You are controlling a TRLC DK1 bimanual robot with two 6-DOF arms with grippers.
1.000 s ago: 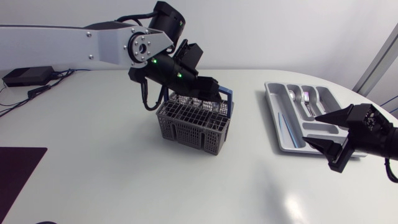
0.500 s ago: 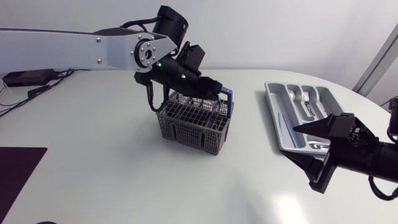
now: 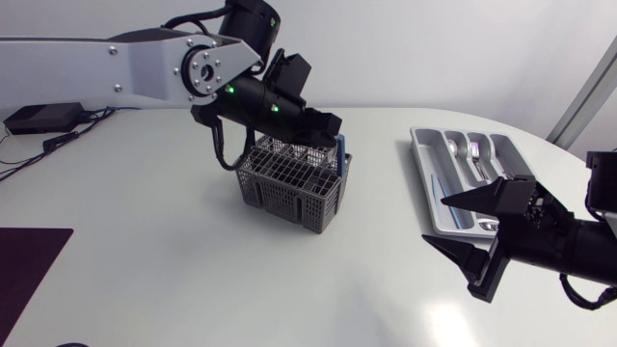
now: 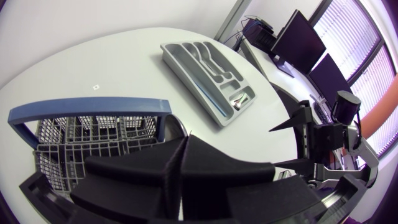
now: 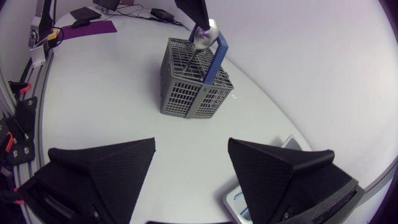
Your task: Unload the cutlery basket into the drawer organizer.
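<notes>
The grey cutlery basket [image 3: 287, 185] with a blue handle [image 3: 343, 159] stands mid-table. My left gripper [image 3: 323, 133] hangs over its far right corner. In the right wrist view a spoon [image 5: 207, 32] rises bowl-up from the basket [image 5: 193, 90], and the left gripper [image 5: 196, 11] is shut on its bowl end. In the left wrist view the left gripper [image 4: 180, 163] has its fingers pressed together above the basket [image 4: 93, 134]. The grey organizer [image 3: 431, 183] lies at the right with spoons [image 3: 472, 154] in it. My right gripper [image 3: 465, 234] stands open in front of it, with nothing between its fingers [image 5: 102, 171].
A dark mat [image 3: 29, 258] lies at the table's front left. A black box [image 3: 40, 118] with cables sits at the far left edge. Bare tabletop stretches between the basket and the organizer [image 4: 208, 78].
The left gripper has shut on the spoon and risen a little, and the basket has shifted slightly left. My right arm has moved left and toward the table's front.
</notes>
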